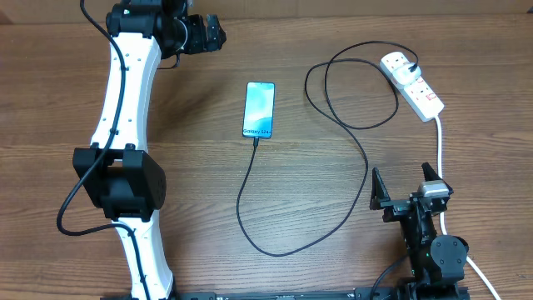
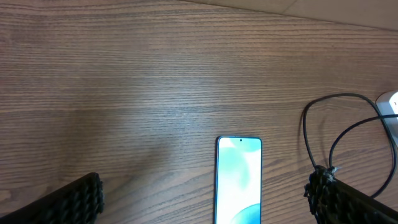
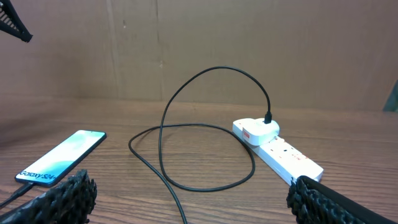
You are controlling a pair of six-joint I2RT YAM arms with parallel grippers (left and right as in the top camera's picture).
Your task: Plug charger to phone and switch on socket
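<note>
Overhead: charger (image 1: pixel 367 171) is seen plugged into phone (image 1: pixel 259 109) and socket (image 1: pixel 414 83); left gripper (image 1: pixel 212 33) and right gripper (image 1: pixel 405 179) are spread, empty.

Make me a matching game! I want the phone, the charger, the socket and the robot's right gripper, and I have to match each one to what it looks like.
Things:
1. phone
2. charger
3. socket
4. right gripper

What it looks like:
A. long, thin and black, lying in loops
B. white, with little red switches
C. glowing light blue screen
D. wide open, holding nothing

Right pairs: 1-C, 2-A, 3-B, 4-D
</note>
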